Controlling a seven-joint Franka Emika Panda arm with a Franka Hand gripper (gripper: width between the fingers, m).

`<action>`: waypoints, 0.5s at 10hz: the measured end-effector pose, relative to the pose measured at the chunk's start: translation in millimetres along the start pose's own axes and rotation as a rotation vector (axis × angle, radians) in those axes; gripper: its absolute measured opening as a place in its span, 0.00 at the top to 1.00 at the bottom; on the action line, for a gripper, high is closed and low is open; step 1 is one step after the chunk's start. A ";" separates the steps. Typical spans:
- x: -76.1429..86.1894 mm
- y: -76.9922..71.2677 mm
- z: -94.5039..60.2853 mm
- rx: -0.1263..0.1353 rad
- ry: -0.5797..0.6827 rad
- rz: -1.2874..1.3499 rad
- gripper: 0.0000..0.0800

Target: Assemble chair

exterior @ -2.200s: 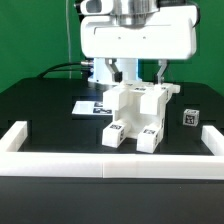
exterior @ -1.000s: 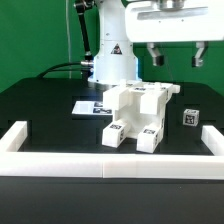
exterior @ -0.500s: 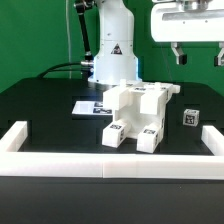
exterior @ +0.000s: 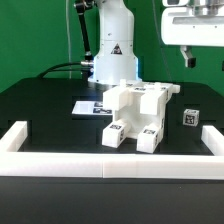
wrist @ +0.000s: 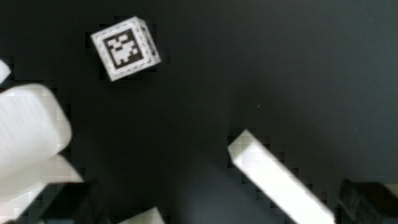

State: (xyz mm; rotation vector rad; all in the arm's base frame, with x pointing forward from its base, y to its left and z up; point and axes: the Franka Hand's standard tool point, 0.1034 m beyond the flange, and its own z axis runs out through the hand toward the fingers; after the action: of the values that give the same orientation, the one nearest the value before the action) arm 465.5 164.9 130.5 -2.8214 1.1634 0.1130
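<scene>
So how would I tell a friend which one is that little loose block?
Start at the chunky white chair in the middle of the black table. On the exterior view's right of it, not touching it, stands a little block. It is the smallest thing there, with a tag on its face.

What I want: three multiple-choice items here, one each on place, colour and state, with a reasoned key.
1. The small tagged block lies on which side of the chair? A. exterior view's left B. exterior view's right C. on top of it
2. The table top is: A. red B. blue C. black
3. The tool is: A. open, empty B. shut on the chair C. shut on the block
Key: 1 B, block sits apart rightward; 2 C, dark surface; 3 A, it hangs high, clear of everything.
</scene>
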 end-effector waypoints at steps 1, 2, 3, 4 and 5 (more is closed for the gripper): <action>-6.3 -1.9 4.7 -0.008 -0.002 0.013 0.19; -7.8 -3.5 9.5 0.013 0.015 0.040 0.19; -8.7 0.3 13.7 0.018 0.025 0.048 0.19; -8.6 -0.5 12.8 0.018 0.023 0.047 0.19; -8.5 -0.5 12.8 0.018 0.023 0.047 0.19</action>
State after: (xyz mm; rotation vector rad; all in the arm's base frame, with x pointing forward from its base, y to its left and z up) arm 459.4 172.6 118.6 -2.7882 1.2295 0.0726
